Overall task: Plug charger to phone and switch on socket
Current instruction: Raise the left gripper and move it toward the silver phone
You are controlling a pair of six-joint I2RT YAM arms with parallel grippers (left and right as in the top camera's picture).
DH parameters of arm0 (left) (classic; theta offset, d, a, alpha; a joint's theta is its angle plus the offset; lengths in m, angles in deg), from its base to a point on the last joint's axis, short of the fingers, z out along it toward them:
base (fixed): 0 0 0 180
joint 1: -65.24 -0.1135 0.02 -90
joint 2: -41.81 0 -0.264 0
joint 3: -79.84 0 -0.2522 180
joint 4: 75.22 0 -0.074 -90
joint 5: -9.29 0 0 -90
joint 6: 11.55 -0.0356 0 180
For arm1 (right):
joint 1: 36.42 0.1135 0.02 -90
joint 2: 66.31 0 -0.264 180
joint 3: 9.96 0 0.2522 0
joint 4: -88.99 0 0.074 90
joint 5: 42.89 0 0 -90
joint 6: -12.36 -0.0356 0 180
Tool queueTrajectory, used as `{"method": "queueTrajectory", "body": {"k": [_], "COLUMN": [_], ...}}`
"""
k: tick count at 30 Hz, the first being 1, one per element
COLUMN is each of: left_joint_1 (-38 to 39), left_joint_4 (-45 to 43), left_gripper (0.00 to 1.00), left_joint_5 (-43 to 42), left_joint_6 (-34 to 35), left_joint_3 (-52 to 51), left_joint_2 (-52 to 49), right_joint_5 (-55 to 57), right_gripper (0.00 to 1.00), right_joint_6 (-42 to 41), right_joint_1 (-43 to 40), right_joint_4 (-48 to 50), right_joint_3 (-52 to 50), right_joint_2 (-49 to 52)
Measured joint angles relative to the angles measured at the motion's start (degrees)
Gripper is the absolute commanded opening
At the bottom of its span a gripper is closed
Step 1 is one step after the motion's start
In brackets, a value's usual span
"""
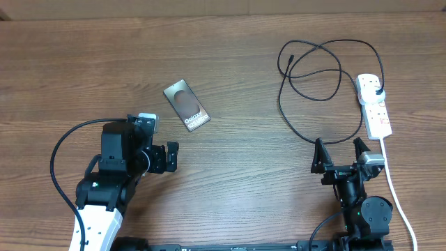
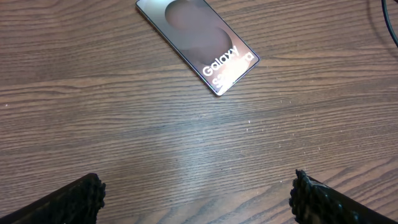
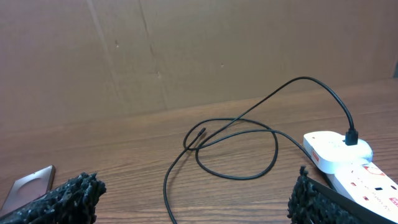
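Observation:
The phone (image 1: 187, 106) lies flat on the wooden table, left of centre, its lettered end toward the front. It also shows in the left wrist view (image 2: 198, 43) and at the edge of the right wrist view (image 3: 28, 186). The charger cable (image 1: 313, 70) loops at the back right, its small connector (image 1: 288, 61) lying free on the table and seen again in the right wrist view (image 3: 198, 137). The white socket (image 1: 374, 104) lies at the right with a black plug (image 3: 351, 135) in it. My left gripper (image 1: 173, 157) is open and empty, in front of the phone (image 2: 198, 199). My right gripper (image 1: 339, 148) is open and empty, in front of the cable loop (image 3: 196, 199).
The socket's thick white cord (image 1: 394, 188) runs down the right side past my right arm. A brown cardboard wall (image 3: 186, 50) stands along the table's back edge. A black cable hangs off my left arm (image 1: 59, 160).

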Motion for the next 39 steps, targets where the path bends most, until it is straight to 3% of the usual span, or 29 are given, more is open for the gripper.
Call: {"method": "queueTrajectory", "body": {"k": [39], "left_joint_1": [0.00], "left_joint_4": [-1.70], "left_gripper": [1.00], "left_joint_5": [-1.92], "left_joint_6": [0.02], "left_joint_3": [0.00], "left_joint_2": [0.00], "right_joint_5": [-0.02], "right_gripper": [1.00], "right_joint_6": [0.02], "right_joint_1": [0.00], "right_joint_4": [-0.02], "right_joint_3": [0.00], "right_joint_2": [0.00]}}
